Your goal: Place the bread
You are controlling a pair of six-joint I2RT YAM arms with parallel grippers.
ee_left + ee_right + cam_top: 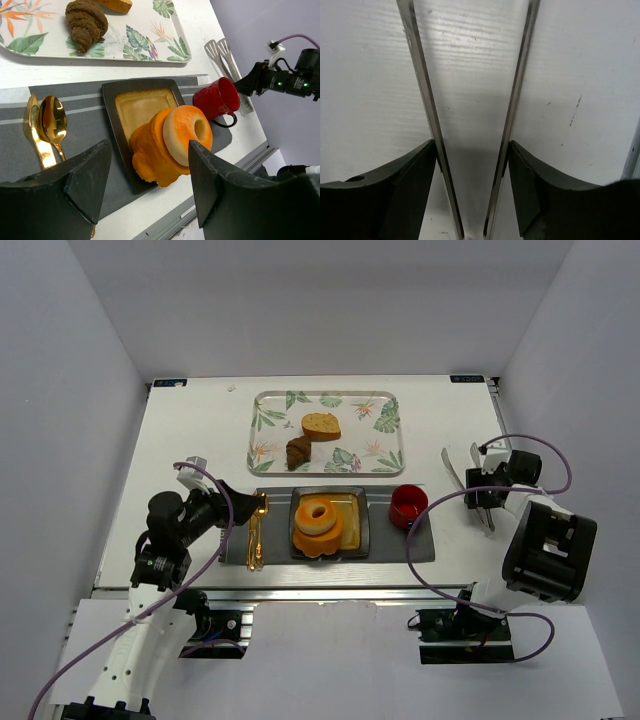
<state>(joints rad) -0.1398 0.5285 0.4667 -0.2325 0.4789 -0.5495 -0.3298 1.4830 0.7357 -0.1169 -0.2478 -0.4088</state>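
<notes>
A pale ring-shaped bun leans on an orange croissant, both atop the dark square plate at near centre. Farther back, on the leaf-patterned tray, a tan bread slice and a dark brown croissant lie close together.

Bare table passable left of tray, also between tray and tongs. Near centre blocked: plate stacked with ring-shaped bun and croissant, red cup right, gold cutlery left.
</notes>
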